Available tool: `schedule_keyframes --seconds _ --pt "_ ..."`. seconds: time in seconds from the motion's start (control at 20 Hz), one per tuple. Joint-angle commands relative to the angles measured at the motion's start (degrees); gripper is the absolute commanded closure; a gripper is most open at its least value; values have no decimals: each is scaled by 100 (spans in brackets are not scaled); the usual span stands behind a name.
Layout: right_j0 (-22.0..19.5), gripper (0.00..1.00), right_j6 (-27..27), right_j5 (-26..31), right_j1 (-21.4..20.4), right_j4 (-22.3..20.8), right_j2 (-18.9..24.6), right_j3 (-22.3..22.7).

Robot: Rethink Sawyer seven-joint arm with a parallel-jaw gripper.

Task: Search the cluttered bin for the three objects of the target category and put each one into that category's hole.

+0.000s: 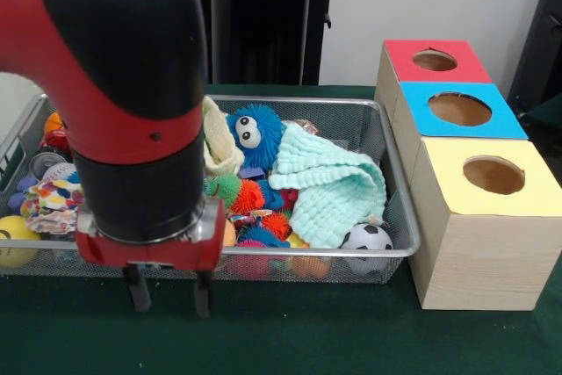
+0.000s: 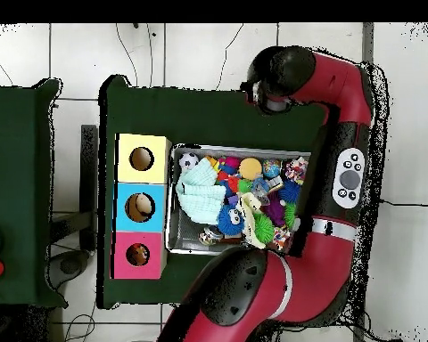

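Observation:
The silver wire-mesh bin (image 1: 401, 217) is full of toys. The mint-green waffle cloth (image 1: 329, 186) lies on top at its right end, and shows at the bin's left end in the overhead view (image 2: 200, 191). The cream cloth (image 1: 219, 142) is draped next to a blue fuzzy toy. The polka-dot cloth (image 1: 53, 204) lies at the left end, partly behind the arm. The yellow box's round hole (image 1: 493, 175) is right of the bin and looks empty. My gripper (image 1: 169, 294) is open and empty, hanging just in front of the bin's near rim over the green table.
The blue box's hole (image 1: 459, 109) and the red box's hole (image 1: 435, 61) stand behind the yellow box. The bin also holds a blue fuzzy toy with eyes (image 1: 255, 129), spiky balls (image 1: 248, 197), a football-patterned ball (image 1: 366, 237), cans (image 1: 44, 162) and a yellow ball (image 1: 16, 239).

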Motion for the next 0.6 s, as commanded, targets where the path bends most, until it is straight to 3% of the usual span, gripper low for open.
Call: schedule_keyframes --seconds 0.05,0.2,0.45,0.6 --pt "-162 0 -1433 1033 56 -924 1279 -653" --pt "-238 0 -1420 1060 8 -922 1300 -493" --pt "-424 0 -1421 531 -69 -473 736 153" --pt "-501 0 -1499 202 -6 -462 562 356"
